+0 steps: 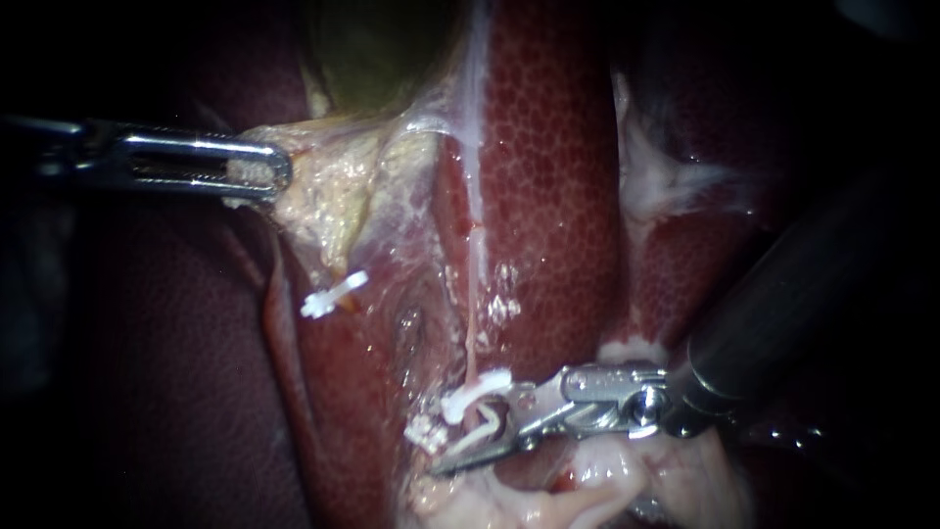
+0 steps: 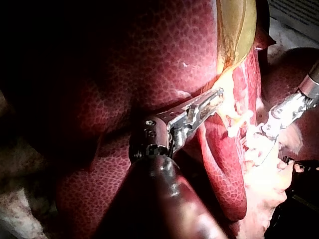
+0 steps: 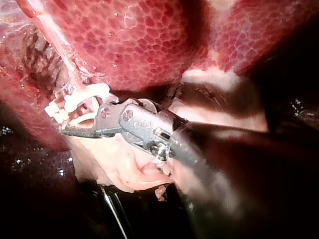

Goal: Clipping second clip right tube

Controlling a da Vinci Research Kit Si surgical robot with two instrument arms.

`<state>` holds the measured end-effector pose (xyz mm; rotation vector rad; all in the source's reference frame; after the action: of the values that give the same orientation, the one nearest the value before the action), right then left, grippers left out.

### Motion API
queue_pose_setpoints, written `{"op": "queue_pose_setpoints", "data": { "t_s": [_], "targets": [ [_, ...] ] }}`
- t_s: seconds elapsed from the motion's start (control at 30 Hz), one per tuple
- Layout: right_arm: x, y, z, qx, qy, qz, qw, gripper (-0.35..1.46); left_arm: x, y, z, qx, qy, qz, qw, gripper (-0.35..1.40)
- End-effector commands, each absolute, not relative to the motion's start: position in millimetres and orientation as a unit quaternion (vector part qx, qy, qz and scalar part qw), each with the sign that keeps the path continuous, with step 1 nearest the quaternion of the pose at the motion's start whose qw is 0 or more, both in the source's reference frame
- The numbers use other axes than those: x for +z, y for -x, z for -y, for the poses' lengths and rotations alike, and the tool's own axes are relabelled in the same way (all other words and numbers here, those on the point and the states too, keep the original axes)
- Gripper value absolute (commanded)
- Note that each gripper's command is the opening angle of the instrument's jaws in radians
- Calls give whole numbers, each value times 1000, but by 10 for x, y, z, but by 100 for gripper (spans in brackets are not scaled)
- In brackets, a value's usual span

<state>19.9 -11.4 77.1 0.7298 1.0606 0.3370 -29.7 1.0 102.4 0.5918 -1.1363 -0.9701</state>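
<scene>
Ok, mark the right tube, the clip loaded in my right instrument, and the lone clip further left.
right tube (image 1: 473,313), endoscope view, bare stretch above the clips.
loaded clip (image 1: 477,390), endoscope view, its white upper arm.
left clip (image 1: 334,293), endoscope view, its middle.

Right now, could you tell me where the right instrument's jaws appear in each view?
Endoscope view: right instrument, low centre, jaws holding a white clip.
Left wrist view: right instrument beyond the left instrument, beside pale tissue.
Right wrist view: ahead of its shaft, holding the clip.
Shared landmark: the pale tissue under the jaws.
</scene>
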Motion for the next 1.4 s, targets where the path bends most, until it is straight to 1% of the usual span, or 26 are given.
{"op": "queue_pose_setpoints", "data": {
  "t_s": [0.03,0.37,0.53,0.7,0.9,1.1,1.3,1.4],
  "targets": [
    [771,-198,114,156,-339,-492,787,58,1023,297,-10,-434,-265,509,694,-35],
    [771,-195,114,155,-339,-492,786,58,1024,297,-10,-434,-265,509,694,-35],
    [767,-184,111,156,-340,-492,786,58,1024,296,-10,-434,-265,509,694,-35],
    [759,-162,96,162,-340,-492,785,57,1024,296,-10,-434,-265,509,694,-35],
    [750,-138,70,181,-328,-491,786,57,1023,296,-10,-434,-265,509,694,-35],
    [738,-115,49,185,-322,-493,787,57,1023,296,-9,-434,-265,509,694,-35],
    [725,-106,35,197,-314,-495,786,57,1023,296,-9,-434,-265,509,694,-35],
    [717,-106,32,202,-315,-503,779,57,1024,296,-9,-434,-265,509,694,-35]
  ]
}}
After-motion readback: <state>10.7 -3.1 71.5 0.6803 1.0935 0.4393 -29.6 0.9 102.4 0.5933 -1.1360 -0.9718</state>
